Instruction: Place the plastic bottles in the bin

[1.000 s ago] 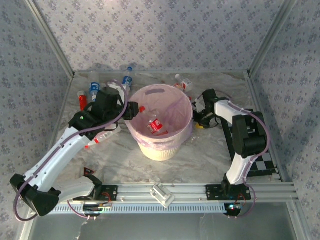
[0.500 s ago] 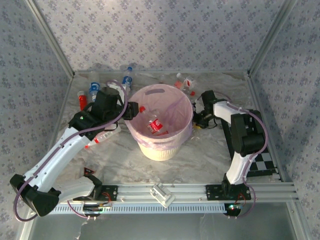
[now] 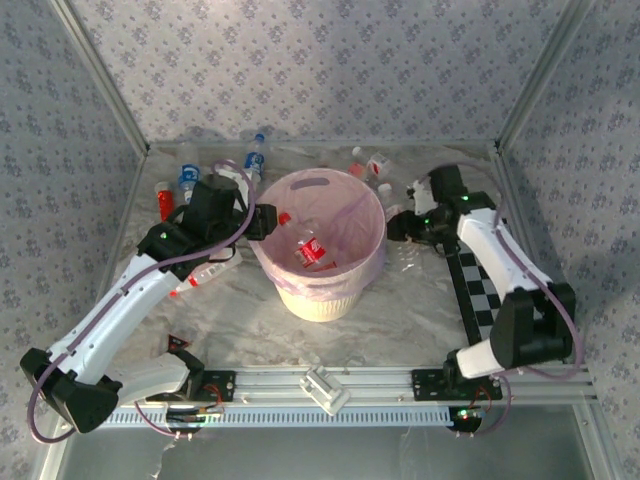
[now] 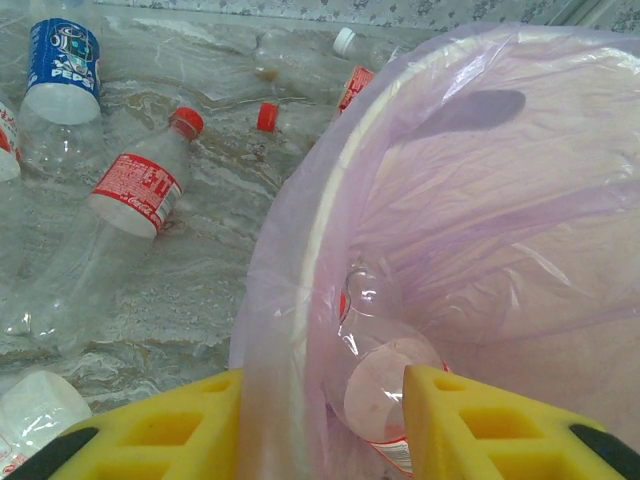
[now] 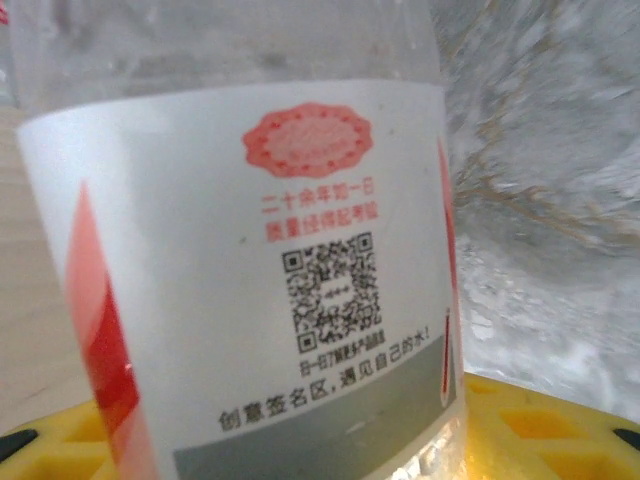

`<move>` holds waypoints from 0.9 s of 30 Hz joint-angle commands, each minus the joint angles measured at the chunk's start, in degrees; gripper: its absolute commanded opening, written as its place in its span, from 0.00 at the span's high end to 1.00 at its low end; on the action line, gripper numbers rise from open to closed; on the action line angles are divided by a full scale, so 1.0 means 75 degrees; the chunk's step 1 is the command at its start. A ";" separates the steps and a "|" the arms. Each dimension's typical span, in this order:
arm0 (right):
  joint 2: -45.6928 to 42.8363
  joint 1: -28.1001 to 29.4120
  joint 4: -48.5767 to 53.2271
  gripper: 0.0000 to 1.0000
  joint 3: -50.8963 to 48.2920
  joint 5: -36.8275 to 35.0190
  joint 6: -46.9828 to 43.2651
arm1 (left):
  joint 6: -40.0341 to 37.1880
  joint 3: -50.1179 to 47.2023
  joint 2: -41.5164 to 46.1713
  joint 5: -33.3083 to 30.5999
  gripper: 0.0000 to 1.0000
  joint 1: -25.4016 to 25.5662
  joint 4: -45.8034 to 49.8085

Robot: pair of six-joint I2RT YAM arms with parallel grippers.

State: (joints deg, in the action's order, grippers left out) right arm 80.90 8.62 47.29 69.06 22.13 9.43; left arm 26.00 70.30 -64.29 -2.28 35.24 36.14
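The right tool (image 5: 300,440) is closed on a clear bottle (image 5: 250,250) across its white-and-red label, just right of the bin (image 3: 320,295). The bottle's long axis is seen crossing the line of the fingers, slightly tilted; which way its cap points cannot be told. It is judged light, thin-walled, slick and easily dented, so the labelled waist is best gripped gently. The left tool (image 4: 320,400) is held half spread astride the bin's left rim, which is draped in a pink bag (image 4: 480,200); whether it pinches cannot be told. Further bottles (image 3: 185,182) are seen lying on the surface (image 3: 400,310) far left, and a red-labelled bottle (image 3: 312,250) inside the bin.
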 commanded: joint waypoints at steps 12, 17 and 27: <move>-0.1249 0.1349 0.1445 0.55 0.3941 -0.0246 0.0635 | 0.0014 -0.0063 -0.0331 0.0303 0.58 -0.0043 -0.0471; -0.0389 0.2916 0.1358 0.57 0.4829 -0.0491 0.0714 | 0.0061 -0.0051 -0.0345 0.0253 0.58 -0.0029 -0.0498; 0.0464 0.4508 0.1485 0.61 0.4614 -0.1219 0.0575 | 0.0130 -0.0079 -0.0232 0.0141 0.58 -0.0027 -0.0541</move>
State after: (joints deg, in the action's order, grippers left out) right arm 86.00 41.32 57.25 105.12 15.00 13.56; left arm 26.48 70.11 -66.43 -1.32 34.87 33.15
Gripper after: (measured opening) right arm 0.502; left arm 0.416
